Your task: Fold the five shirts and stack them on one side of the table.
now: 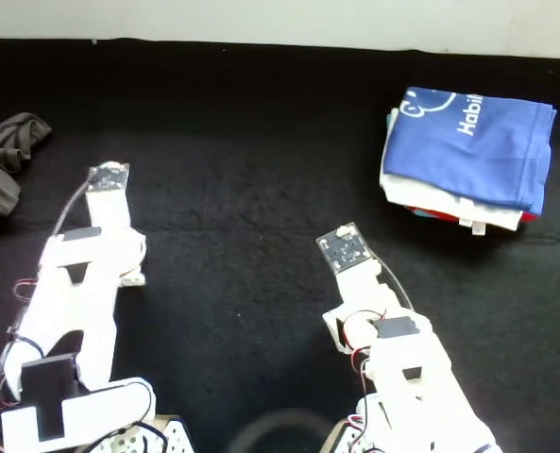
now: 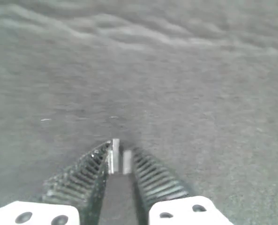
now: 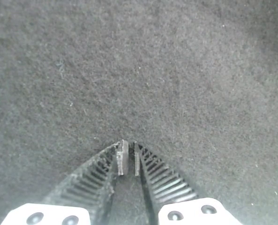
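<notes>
A stack of folded shirts (image 1: 464, 160) lies at the back right of the table, a blue shirt (image 1: 473, 142) on top, white and red ones under it. A crumpled dark grey shirt (image 1: 1, 160) lies at the left edge. My left gripper (image 2: 119, 157) is shut over bare black cloth, holding nothing; in the high view the left arm (image 1: 81, 283) stands at the front left. My right gripper (image 3: 128, 157) is shut too, empty, above the black cloth; the right arm (image 1: 383, 330) stands at the front right, well short of the stack.
The black cloth (image 1: 251, 189) covers the whole table, with open room between the arms and across the middle. A white wall (image 1: 280, 19) runs along the far edge. Cables hang at the arms' bases.
</notes>
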Action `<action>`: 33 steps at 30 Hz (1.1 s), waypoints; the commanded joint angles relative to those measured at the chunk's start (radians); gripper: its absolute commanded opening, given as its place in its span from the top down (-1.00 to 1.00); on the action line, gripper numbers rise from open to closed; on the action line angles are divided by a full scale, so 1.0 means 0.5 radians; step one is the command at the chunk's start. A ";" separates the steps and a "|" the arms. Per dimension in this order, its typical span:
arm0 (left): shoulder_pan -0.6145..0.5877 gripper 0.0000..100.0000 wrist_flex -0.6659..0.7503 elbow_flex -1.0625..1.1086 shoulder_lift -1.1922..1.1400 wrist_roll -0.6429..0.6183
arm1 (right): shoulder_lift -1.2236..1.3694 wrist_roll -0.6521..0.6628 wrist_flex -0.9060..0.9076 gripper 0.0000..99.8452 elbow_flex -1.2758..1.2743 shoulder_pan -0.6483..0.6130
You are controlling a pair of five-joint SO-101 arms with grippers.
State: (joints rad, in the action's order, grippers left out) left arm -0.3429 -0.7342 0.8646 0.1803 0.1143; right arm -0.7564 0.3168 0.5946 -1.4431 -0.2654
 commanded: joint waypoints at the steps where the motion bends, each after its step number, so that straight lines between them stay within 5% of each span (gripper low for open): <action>1: -0.207 0.57 -0.396 -0.456 0.020 0.000 | -0.005 -0.012 -0.054 0.92 -0.014 -0.011; 9: -0.802 0.50 -0.868 -1.757 -0.450 0.172 | -0.005 -0.012 -0.054 0.92 -0.014 -0.011; 22: -0.815 0.50 -1.231 -3.626 -1.953 0.040 | -0.005 -0.012 -0.054 0.92 -0.014 -0.011; 33: -0.870 0.51 -1.467 -4.463 -2.677 0.040 | -0.005 -0.012 -0.054 0.92 -0.014 -0.011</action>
State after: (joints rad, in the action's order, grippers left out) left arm -0.7695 -1.4446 -1.2620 -1.1408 0.1450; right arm -0.7564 0.3168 0.5915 -1.4431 -0.2654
